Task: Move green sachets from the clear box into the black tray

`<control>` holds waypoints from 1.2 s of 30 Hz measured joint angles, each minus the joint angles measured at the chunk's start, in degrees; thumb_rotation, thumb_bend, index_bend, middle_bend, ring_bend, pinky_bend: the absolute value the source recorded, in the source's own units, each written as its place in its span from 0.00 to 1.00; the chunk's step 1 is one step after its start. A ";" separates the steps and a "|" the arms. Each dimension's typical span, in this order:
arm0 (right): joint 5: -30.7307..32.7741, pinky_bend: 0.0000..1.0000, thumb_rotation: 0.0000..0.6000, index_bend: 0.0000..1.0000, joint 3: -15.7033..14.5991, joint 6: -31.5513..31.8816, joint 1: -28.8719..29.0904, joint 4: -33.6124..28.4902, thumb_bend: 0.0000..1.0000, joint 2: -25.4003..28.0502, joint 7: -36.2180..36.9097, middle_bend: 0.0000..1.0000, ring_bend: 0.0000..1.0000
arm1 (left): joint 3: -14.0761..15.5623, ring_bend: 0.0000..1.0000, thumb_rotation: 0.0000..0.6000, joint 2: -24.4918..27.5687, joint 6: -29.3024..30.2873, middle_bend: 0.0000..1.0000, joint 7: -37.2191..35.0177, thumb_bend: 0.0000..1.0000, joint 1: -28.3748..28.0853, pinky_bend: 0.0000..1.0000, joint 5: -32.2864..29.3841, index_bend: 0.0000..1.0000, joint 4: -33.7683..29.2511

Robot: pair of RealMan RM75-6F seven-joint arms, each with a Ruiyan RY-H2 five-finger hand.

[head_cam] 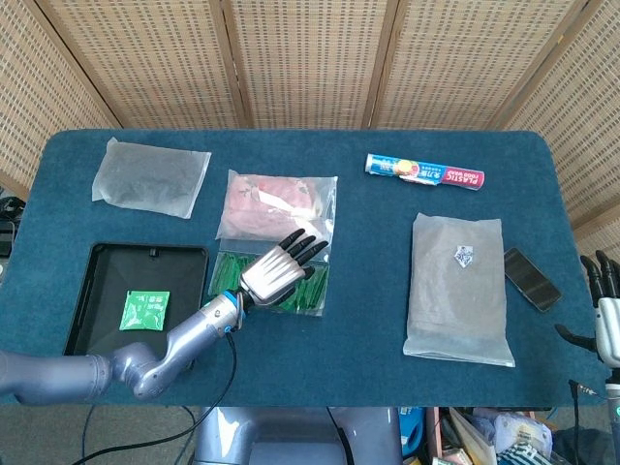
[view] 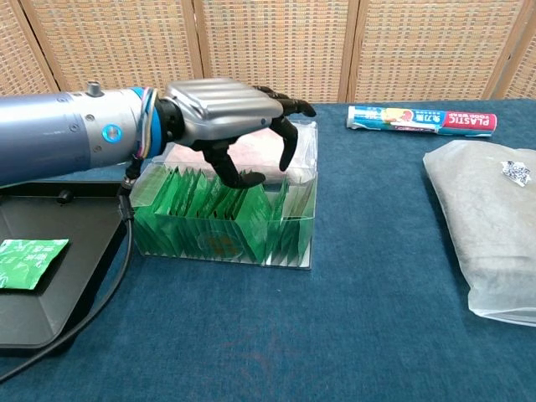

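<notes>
The clear box (head_cam: 314,295) (view: 297,243) holds several upright green sachets (view: 218,219) (head_cam: 226,278). My left hand (head_cam: 279,266) (view: 230,113) hovers over the box with its fingers spread and curved downward, holding nothing. One green sachet (head_cam: 143,311) (view: 27,263) lies flat in the black tray (head_cam: 92,291) (view: 50,314), left of the box. My right hand (head_cam: 605,315) shows at the far right edge of the head view, fingers apart, away from the box.
A pink-filled clear bag (head_cam: 276,199) lies just behind the box. A grey pouch (head_cam: 150,176) sits at the back left, a plastic-wrap roll (head_cam: 423,170) (view: 421,121) at the back, a large grey bag (head_cam: 457,286) (view: 490,218) and a dark phone (head_cam: 531,279) to the right.
</notes>
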 measured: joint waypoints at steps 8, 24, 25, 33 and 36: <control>0.47 0.00 1.00 0.00 0.23 0.01 -0.17 -0.09 0.00 0.21 0.50 0.00 0.00 | 0.68 0.00 1.00 -2.07 0.03 0.00 3.07 0.44 -1.19 0.00 -3.28 0.41 1.52; 0.57 0.00 1.00 0.00 0.32 -0.07 -0.24 -0.14 0.00 0.44 0.99 0.00 0.00 | 0.57 0.00 1.00 -5.12 0.89 0.00 5.69 0.44 -2.78 0.00 -7.56 0.41 5.30; 0.59 0.00 1.00 0.00 0.32 -0.09 -0.24 -0.14 0.00 0.46 1.08 0.00 0.00 | 0.43 0.00 1.00 -5.52 0.86 0.00 5.75 0.44 -2.98 0.00 -7.98 0.41 5.69; 0.74 0.00 1.00 0.00 0.40 -0.34 -0.23 0.05 0.00 0.58 1.55 0.00 0.00 | -0.08 0.00 1.00 -7.26 0.88 0.00 6.30 0.44 -4.11 0.00 -9.82 0.41 7.35; 0.74 0.00 1.00 0.00 0.39 -0.45 -0.19 0.11 0.00 0.59 1.69 0.00 0.00 | -0.13 0.00 1.00 -7.68 0.94 0.00 6.61 0.44 -4.47 0.00 -10.60 0.41 7.77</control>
